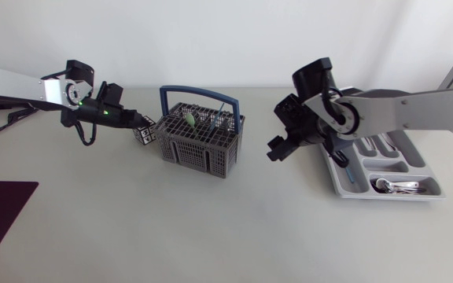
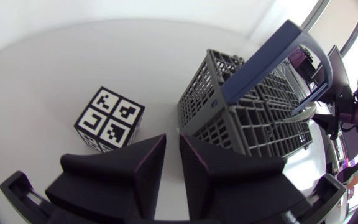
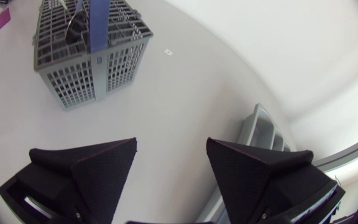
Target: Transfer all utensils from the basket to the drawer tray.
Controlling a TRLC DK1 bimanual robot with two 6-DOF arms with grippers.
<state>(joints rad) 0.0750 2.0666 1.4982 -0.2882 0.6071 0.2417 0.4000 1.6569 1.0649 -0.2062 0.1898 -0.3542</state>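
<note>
Black-and-white marker cube (image 2: 109, 118), beside grey basket (image 2: 213, 99)

A robotics lab: a coded marker cube (image 2: 109, 118) on a plain white table (image 1: 211, 228)

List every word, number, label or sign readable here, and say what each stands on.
No readable words or numbers anywhere.
The cube beside the basket: black-and-white square code patterns, no letters.
The basket and the drawer tray: no print visible.

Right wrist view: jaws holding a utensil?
No, the jaws stand wide apart with only bare table between them.
</note>
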